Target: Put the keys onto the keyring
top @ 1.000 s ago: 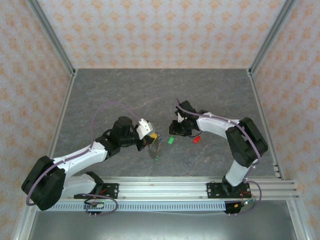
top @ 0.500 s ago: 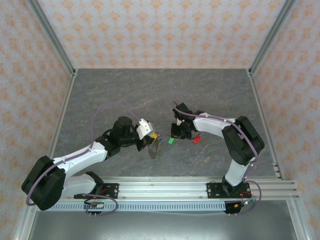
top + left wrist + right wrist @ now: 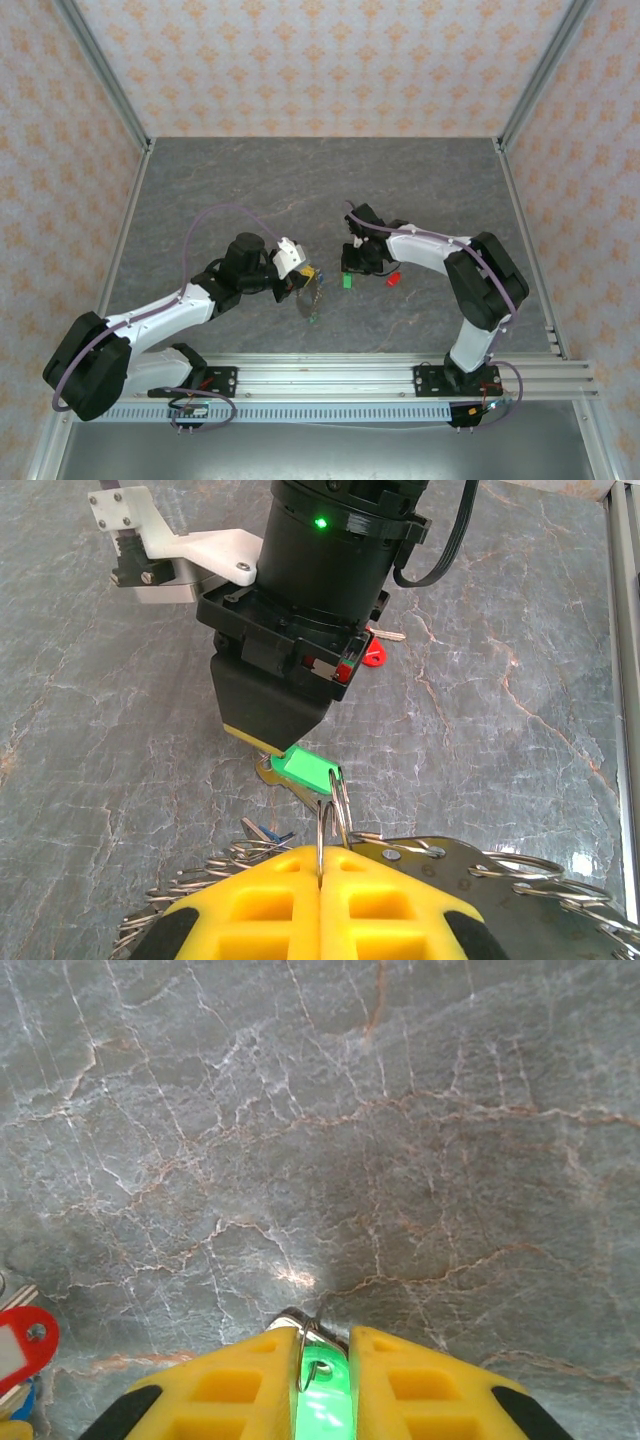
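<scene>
Between right claw point(image 3: 326, 1340) tips, green key point(image 3: 320, 1382) pinched, just beside keyring point(image 3: 500, 865) seemingly clamped in left claw point(image 3: 322, 856)

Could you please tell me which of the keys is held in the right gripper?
The green key: it is pinched between the fingers of the right gripper, while the red key lies loose on the table beside it.

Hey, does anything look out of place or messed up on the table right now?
Nothing stands out. The right gripper pinches the green key, the left gripper is shut on the keyring, and the red key lies flat on the table beside the right gripper, apart from it. Nothing looks spilled or damaged.
</scene>
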Available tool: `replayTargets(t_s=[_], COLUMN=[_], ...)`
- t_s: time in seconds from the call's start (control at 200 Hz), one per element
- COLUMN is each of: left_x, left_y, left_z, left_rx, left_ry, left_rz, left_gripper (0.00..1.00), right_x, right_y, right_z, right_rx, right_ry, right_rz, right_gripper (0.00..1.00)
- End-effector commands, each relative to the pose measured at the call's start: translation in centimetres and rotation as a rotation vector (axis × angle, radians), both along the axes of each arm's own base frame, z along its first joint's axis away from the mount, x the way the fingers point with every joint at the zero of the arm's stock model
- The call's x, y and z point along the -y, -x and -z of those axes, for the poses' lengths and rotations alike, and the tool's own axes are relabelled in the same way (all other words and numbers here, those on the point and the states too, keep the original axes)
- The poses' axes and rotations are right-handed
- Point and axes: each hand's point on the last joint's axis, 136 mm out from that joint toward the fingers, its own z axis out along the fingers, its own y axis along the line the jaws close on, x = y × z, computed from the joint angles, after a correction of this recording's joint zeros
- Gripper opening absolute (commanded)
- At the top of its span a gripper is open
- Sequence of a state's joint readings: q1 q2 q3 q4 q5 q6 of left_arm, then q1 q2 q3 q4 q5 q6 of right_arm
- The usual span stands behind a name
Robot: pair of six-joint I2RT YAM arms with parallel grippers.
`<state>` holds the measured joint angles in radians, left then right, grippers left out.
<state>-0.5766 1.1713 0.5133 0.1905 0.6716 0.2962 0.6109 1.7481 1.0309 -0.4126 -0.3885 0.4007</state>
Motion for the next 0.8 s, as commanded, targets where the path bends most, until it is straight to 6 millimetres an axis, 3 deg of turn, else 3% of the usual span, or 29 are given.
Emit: replayTargets(t_s=[0.0,0.49,0.666,0.791], left_x=[0.5,0.5,0.5,0.5], left_y=[-0.1,-0.2,-0.2,-0.3], left_z=[-1.1,-1.2,-1.3,-1.3], left_rx=[0.031,0.03,0.032,0.033], left_ry=[0.014,0.012,0.013,0.013], left_rz=[0.02,0.021,0.019,0.017], left_gripper=[0.0,0.0,0.0,0.0], right_x=[-0.4,-0.1,0.4,-0.1], right_y=[-0.8,-0.4,-0.7,-0.7], right_z=[-0.6,0.1,-0.6,-2.4], right_rx=[0.023,0.023,0.061,0.133], right_ry=[0.003,0.043,0.066,0.027], right_rz=[0.007,-0.006,-0.027,-0.101], right_gripper=[0.2,0.14,0.06,0.02])
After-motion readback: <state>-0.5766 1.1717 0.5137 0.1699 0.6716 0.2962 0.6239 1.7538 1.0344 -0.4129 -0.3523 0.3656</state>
